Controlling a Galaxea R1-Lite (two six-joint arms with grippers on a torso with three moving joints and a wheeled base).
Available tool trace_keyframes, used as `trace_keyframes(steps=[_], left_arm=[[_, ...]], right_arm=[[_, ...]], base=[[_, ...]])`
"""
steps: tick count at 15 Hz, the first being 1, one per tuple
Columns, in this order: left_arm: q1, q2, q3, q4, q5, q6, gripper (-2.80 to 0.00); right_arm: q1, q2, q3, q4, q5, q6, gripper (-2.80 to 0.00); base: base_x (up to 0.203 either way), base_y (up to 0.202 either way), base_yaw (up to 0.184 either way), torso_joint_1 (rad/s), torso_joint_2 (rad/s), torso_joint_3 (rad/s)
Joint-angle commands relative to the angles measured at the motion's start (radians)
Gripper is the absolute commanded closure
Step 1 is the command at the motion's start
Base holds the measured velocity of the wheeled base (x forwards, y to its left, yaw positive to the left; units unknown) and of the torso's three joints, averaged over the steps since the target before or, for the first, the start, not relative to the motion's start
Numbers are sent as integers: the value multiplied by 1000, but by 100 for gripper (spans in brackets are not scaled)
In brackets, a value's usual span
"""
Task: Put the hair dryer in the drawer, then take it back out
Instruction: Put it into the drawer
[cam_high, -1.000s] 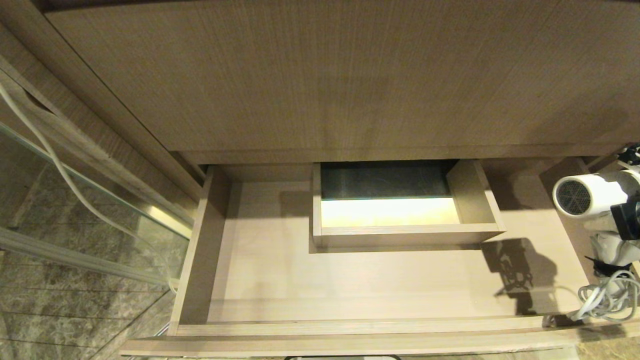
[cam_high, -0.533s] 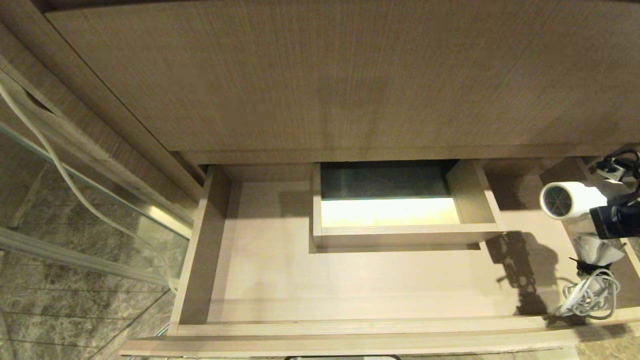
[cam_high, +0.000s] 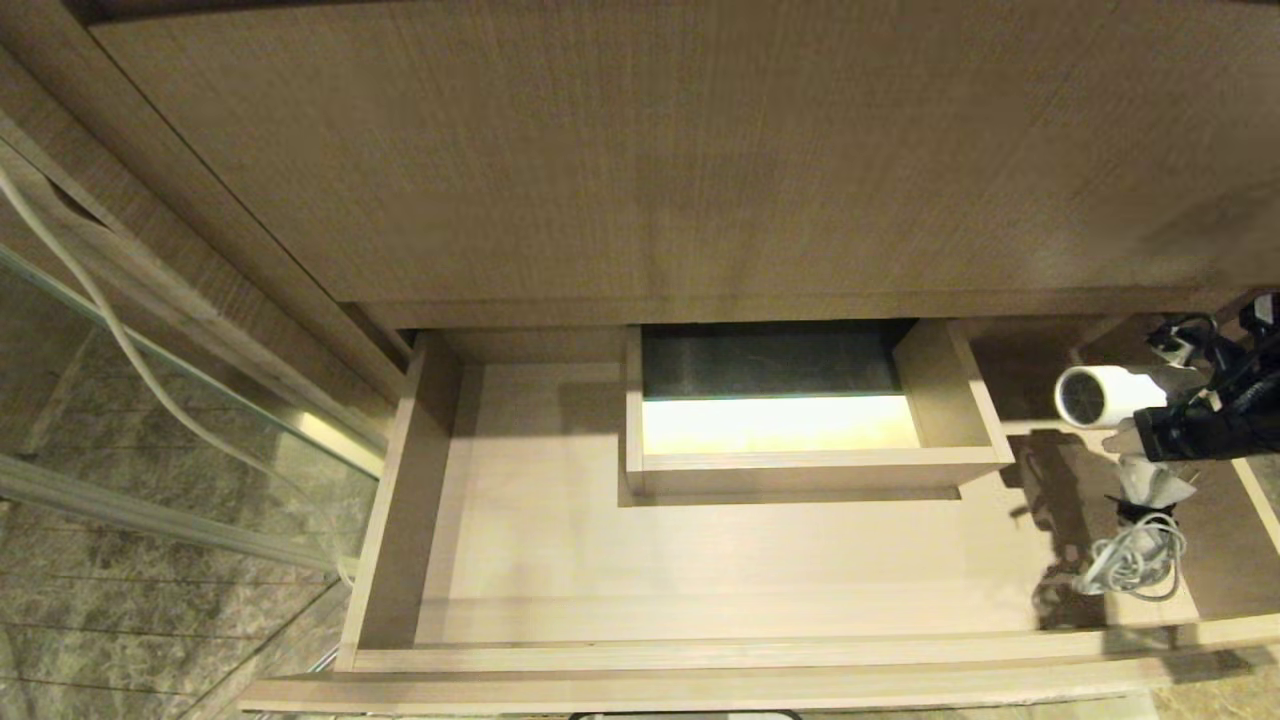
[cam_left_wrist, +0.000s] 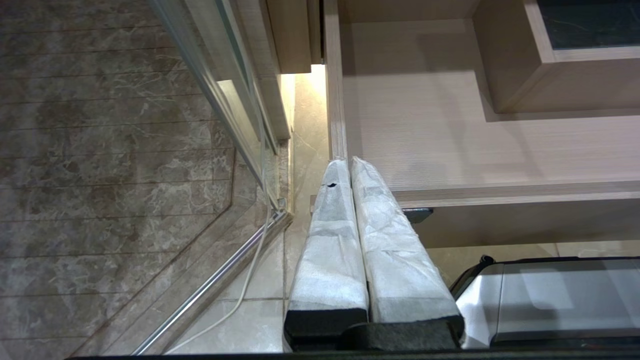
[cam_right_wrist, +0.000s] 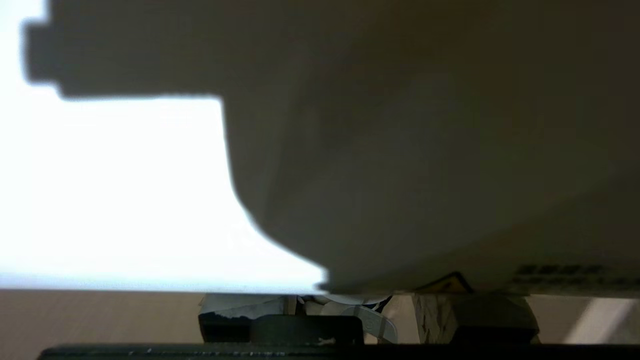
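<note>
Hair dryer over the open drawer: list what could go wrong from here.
1. The bundled cord dangles below the hair dryer near the drawer's front wall, so it could snag or end up draped over it.
2. The right gripper holds the dryer close to the drawer's right side, so it might bump that wall.
3. The boxed cutout limits the free floor beside it.

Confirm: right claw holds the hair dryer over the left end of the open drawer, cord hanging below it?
Not quite. In the head view the right claw holds the hair dryer over the right end of the open drawer, with the cord hanging below it.
</note>
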Motion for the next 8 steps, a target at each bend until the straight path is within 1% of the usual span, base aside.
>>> trace_keyframes(steps=[1,4,8], left_arm=[[0,0,0,0,0,0,0],[0,0,0,0,0,0,0],[0,0,0,0,0,0,0]], right_arm=[[-4,130,-72,-10,3,-3,0],[-2,239,-196,-20,4,-5,0],[3,334,-284,-88,6,-20,0]], base=[[0,0,0,0,0,0],[0,0,0,0,0,0],[0,0,0,0,0,0]])
